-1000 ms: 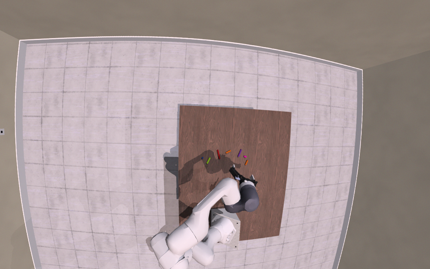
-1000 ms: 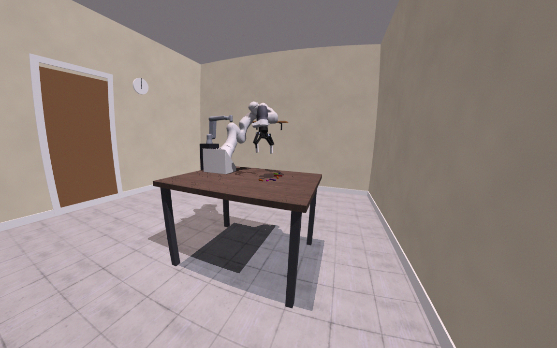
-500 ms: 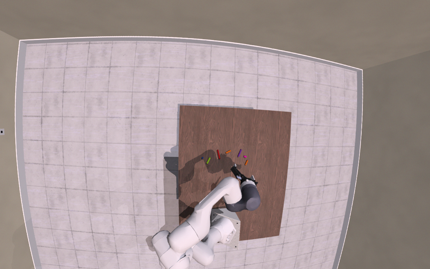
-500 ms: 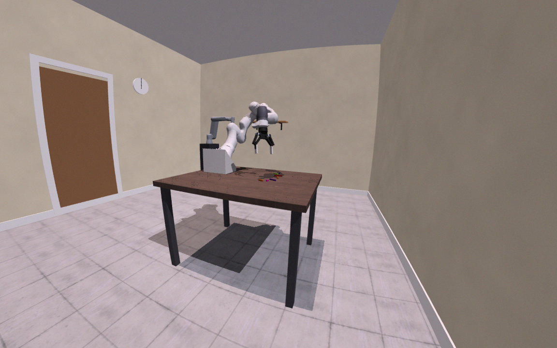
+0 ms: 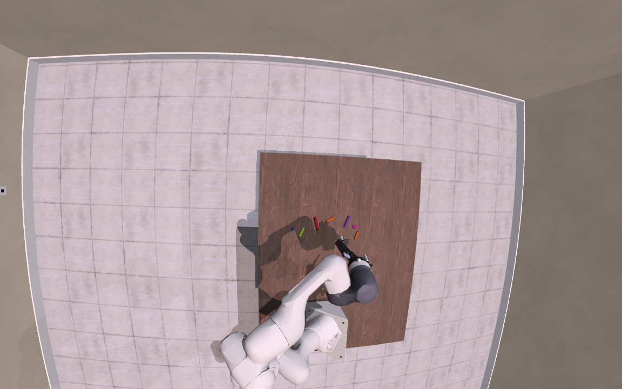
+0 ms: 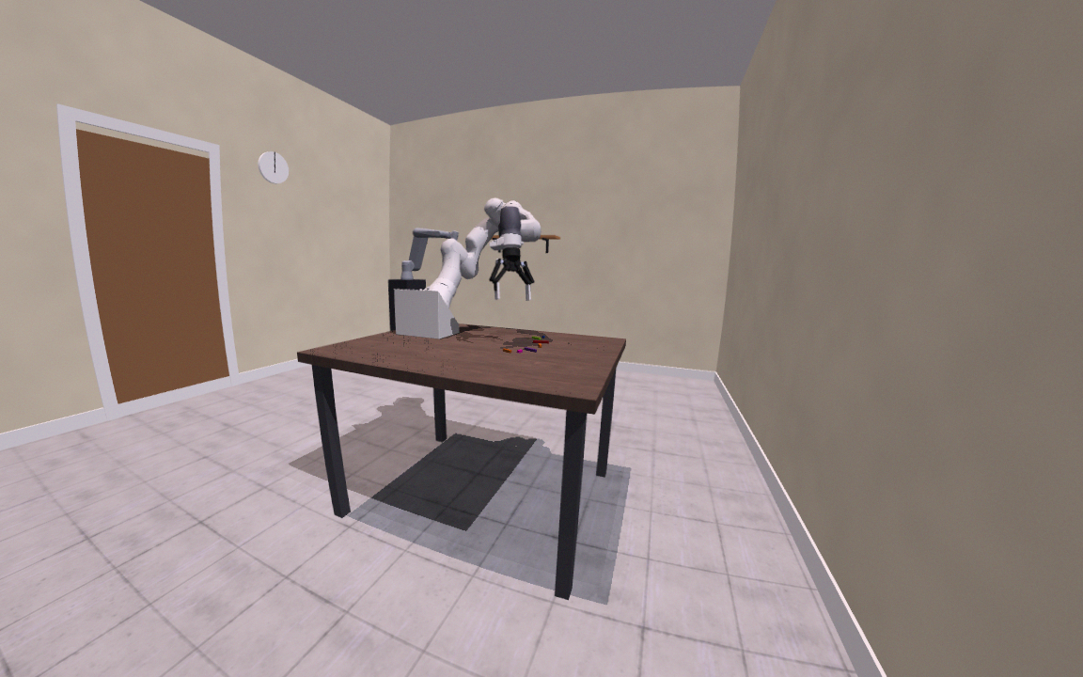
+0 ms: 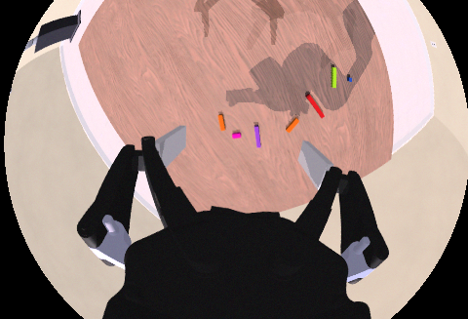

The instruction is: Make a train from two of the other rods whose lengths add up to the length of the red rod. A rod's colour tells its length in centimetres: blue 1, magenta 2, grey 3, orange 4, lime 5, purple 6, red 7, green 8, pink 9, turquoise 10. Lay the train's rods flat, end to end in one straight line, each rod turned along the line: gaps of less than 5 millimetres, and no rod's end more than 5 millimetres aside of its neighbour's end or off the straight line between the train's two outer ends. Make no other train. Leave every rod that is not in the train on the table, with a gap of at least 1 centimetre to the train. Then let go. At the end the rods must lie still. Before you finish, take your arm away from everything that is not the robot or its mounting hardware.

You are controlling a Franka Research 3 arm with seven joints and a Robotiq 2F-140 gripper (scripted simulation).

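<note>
Several small rods lie flat and apart on the brown table (image 5: 339,193). In the overhead view, from left to right, they are a blue rod (image 5: 292,228), a lime rod (image 5: 301,232), the red rod (image 5: 315,222), an orange rod (image 5: 330,219), a purple rod (image 5: 346,221), a magenta rod (image 5: 353,226) and a second orange rod (image 5: 356,235). The wrist view shows the same rods: orange (image 7: 222,120), magenta (image 7: 237,135), purple (image 7: 257,136), orange (image 7: 292,124), red (image 7: 315,104), lime (image 7: 334,77), blue (image 7: 350,79). My gripper (image 7: 244,143) (image 6: 510,286) is open and empty, high above the table, just on the base side of the right-hand rods (image 5: 352,250).
The robot's base block (image 6: 421,311) stands at one edge of the table. A second grey arm (image 6: 419,252) stands behind it. The arm casts a shadow (image 5: 284,236) over the left rods. The table edges drop to a tiled floor.
</note>
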